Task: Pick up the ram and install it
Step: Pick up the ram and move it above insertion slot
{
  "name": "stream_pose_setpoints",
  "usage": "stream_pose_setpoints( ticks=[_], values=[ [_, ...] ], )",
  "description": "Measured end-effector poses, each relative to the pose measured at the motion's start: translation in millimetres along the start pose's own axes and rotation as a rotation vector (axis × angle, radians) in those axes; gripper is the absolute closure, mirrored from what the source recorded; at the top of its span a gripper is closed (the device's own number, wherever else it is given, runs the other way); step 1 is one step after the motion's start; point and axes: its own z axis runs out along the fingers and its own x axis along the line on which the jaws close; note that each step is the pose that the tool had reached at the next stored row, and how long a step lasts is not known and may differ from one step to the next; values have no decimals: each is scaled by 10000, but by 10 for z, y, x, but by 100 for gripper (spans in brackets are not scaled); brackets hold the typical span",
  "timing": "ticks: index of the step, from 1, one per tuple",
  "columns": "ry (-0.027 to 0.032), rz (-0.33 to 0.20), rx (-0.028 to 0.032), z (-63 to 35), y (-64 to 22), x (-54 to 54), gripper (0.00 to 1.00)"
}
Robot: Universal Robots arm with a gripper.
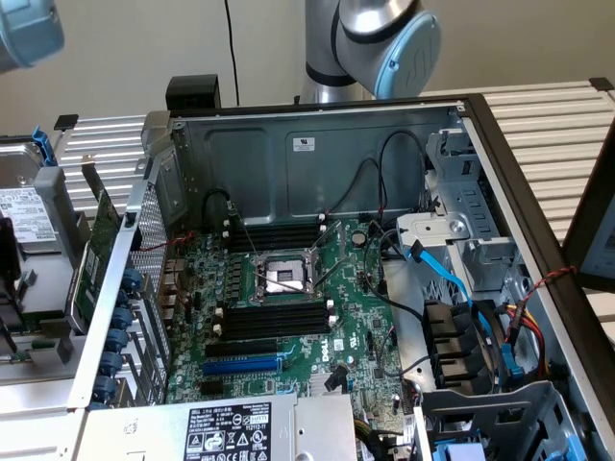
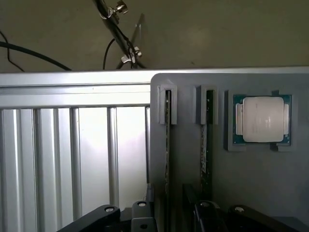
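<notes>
The ram [image 2: 167,140]: a thin stick standing on edge in a slot of a grey holder tray [image 2: 251,193], in line with the gripper [image 2: 173,216], whose jaws stand apart and hold nothing. Neighbours: a second stick [image 2: 206,140] in the adjoining slot, between the ram and a processor chip [image 2: 263,119]. Elsewhere: an open computer case [image 1: 317,144] with its motherboard [image 1: 356,336] and black memory slots [image 1: 274,322], and the robot arm [image 1: 375,43] at the far side.

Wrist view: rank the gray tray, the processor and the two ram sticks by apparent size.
1. gray tray
2. processor
3. ram sticks: edge-on slivers that look alike, so they tie.
</notes>
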Motion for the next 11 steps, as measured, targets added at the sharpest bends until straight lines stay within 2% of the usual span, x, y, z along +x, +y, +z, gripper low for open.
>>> stream_pose_setpoints(
  ticks=[8,11],
  values=[
    [-31,0,-5,101,1,-1,64],
    [-35,0,-49,105,2,0,64]
  ],
)
